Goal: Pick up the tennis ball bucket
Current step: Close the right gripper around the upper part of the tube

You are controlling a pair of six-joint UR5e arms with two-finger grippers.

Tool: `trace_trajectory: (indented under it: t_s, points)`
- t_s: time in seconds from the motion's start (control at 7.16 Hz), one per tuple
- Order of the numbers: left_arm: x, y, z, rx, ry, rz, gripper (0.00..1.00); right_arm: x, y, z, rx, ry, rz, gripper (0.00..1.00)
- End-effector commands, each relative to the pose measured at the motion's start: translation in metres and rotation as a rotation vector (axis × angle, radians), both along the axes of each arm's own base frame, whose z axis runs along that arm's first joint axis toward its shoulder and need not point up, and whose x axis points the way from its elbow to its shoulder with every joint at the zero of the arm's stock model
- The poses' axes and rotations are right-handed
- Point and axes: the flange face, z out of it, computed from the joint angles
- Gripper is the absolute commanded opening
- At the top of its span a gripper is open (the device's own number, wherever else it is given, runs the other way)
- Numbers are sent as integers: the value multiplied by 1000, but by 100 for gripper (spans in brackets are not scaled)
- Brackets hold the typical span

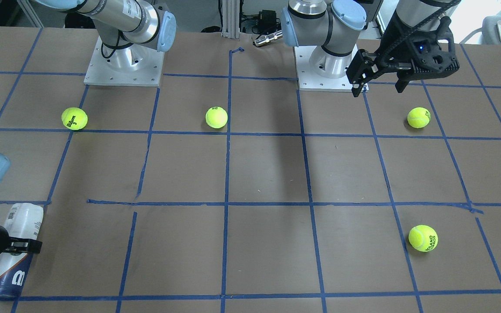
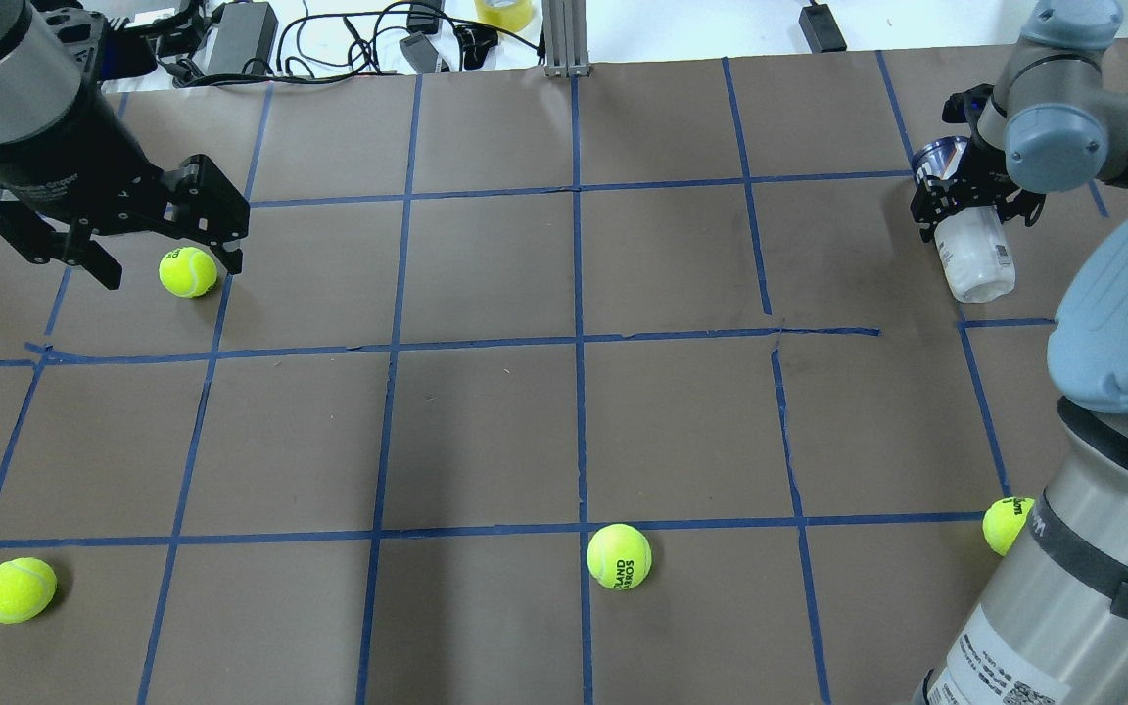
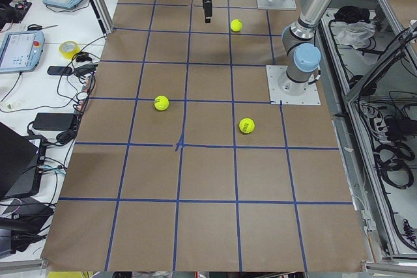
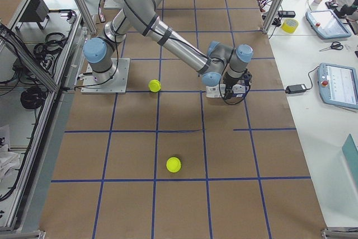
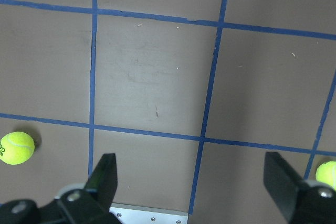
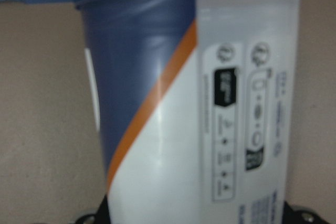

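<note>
Plainly the work falls to the right arm: the tennis ball bucket lies at the far right side of the counter, its navy end pointing away from the robot and its white labelled end toward it. The right pincer straddles it across the middle. In the right wrist view the can fills the whole space between the fingers, so I judge them still closing on its sides. Gripping mid-length makes sense, since a slim cylinder held near its balance point should rise without swinging. The can has not yet left the surface. The left pincer hangs over the opposite side with its fingers wide apart and nothing between them, high above the counter, and well clear of the lift. Smooth plastic could slip or buckle, so a straight, gentle rise seems wise.
</note>
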Motion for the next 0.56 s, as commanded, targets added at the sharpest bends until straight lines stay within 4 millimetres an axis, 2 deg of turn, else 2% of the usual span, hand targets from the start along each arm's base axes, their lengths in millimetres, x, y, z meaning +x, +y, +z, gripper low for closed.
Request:
trace_trajectory:
  t_s: [0.0,0.28,0.42]
  points:
    - [1,0,0,0,0,3,100,2,-2,15,-13,3,8,81]
    - [3,0,0,1,0,6,100,3,-1,20,-13,2,26,72]
    - [3,0,0,1,-1,6,100,11,-1,33,-29,6,47,71]
